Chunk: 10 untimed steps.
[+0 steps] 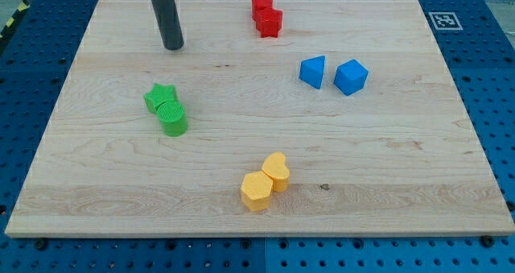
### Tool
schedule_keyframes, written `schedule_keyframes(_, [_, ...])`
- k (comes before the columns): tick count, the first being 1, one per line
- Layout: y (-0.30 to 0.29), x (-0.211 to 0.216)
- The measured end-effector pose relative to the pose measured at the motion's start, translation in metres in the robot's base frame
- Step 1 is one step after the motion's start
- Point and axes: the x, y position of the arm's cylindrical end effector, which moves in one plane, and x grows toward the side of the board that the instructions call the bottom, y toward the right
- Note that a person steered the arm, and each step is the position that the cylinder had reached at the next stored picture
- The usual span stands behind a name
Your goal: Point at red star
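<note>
So the setup is a pale wooden board [386, 184] sitting on a blue perforated table [491, 80], with a little black-and-white marker tag [442, 20] on the table just off the board's far right corner. The arm ends in a plain dark rod and my tip [173, 46] is planted on the wood in the far left part of the board. No fingers on this thing at all, so there's nothing that could be clenched or released, it's just a stick touching the surface.

The red star-shaped block [261, 5] is at the far edge, a bit right of centre, and it's touching a second red block [270, 22] just behind it (I can't really make out the shape of that one, kind of chunky). My tip is well apart from that pair, off to their left, with bare wood between.

Closer to my tip, nearer the camera and slightly left, is a green star block [160, 97] pressed up against a green round cylinder block [172, 119]. Not touching the rod.

On the right side there are two blue blocks sitting just beside each other with a small gap: a blue wedge-looking one [313, 71] and a blue cube-ish one [351, 76].

Near the front edge, around the middle, a yellow hexagon-like block [256, 191] touches a yellow rounded block [276, 172] (heart-shaped maybe, hard to tell).
</note>
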Motion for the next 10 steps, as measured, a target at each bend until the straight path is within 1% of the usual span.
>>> schedule_keyframes(4, [0.0,0.0])
schedule_keyframes(5, [0.017,0.0])
schedule_keyframes(6, [0.084,0.001])
schedule_keyframes(7, [0.114,0.007])
schedule_keyframes(8, [0.118,0.01])
schedule_keyframes(9, [0.174,0.014])
schedule_keyframes(10, [0.187,0.014])
